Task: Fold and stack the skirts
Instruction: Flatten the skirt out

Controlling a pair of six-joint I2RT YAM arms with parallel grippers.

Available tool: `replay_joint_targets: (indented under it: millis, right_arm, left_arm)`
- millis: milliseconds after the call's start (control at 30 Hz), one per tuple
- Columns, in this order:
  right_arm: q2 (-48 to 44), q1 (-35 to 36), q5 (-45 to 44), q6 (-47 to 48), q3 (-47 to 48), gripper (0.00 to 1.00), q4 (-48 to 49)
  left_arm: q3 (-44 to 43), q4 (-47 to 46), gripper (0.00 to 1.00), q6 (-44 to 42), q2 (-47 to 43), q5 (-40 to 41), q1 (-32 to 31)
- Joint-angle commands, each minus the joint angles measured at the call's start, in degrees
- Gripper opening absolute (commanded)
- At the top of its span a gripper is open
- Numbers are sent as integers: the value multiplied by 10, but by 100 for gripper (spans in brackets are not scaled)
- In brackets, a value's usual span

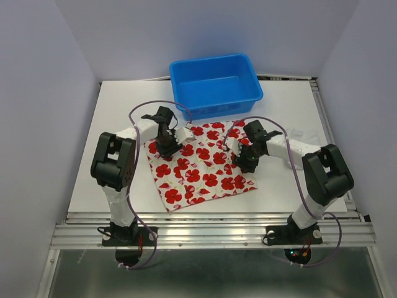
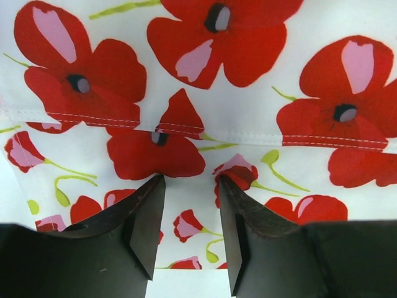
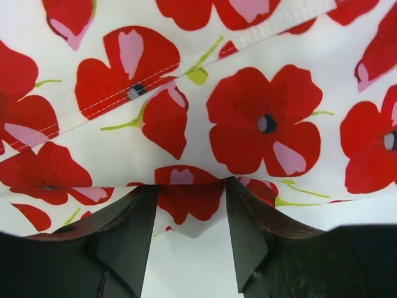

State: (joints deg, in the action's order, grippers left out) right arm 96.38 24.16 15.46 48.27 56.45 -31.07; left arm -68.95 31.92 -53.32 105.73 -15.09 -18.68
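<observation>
On flowered skirt (image 1: 201,169) | left gripper (image 2: 190,179), right gripper (image 3: 188,183) (jaws apart)

No text, label, brand or number can be read (in any view).

Left hand (image 1: 167,149) and right hand (image 1: 247,164) sit on the flowered skirt (image 1: 198,172) before the blue tub (image 1: 214,104).

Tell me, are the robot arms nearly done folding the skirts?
Not nearly. Done: the white cloth by the right arm, probably the other skirt, is folded; the flowery skirt lies spread flat, unfolded. In hand: the left end effector and right end effector sit at its edges, jaws apart over the cloth, not pinched. Left: fold it, then stack both.
</observation>
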Motion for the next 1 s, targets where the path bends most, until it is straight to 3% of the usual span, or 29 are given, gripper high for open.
replay_joint_targets:
  millis: [0, 100, 233, 267, 367, 433, 633, 733, 967]
  right_arm:
    - [7, -4, -24, 33, -27, 52, -80]
    - [-40, 18, 4, 49, -48, 52, -154]
    - [-98, 127, 85, 18, -48, 52, -227]
    - [-102, 188, 108, -14, -20, 53, -233]
    - [-87, 250, 178, -77, 66, 53, -243]
    - [-66, 243, 184, -100, 110, 53, -240]
    - [-45, 48, 138, -72, 157, 50, -176]
    - [-10, 12, 101, -60, 162, 48, -153]
    - [56, 6, 10, -33, 109, 43, -84]
  left_arm:
    - [-57, -21, 48, 28, 76, 38, -2]
    - [-82, -27, 48, 23, 90, 25, -1]
    - [-119, -41, 56, 61, 73, 2, 1]
    - [-137, -39, 59, 70, 67, -18, 9]
    - [-156, 5, 60, 87, 34, -61, 18]
    - [-143, 38, 61, 84, -15, -64, 20]
    - [-37, 97, 61, 88, -130, -59, 22]
    - [-11, 115, 60, 96, -138, -62, 22]
    - [20, 99, 58, 100, -92, -25, 8]
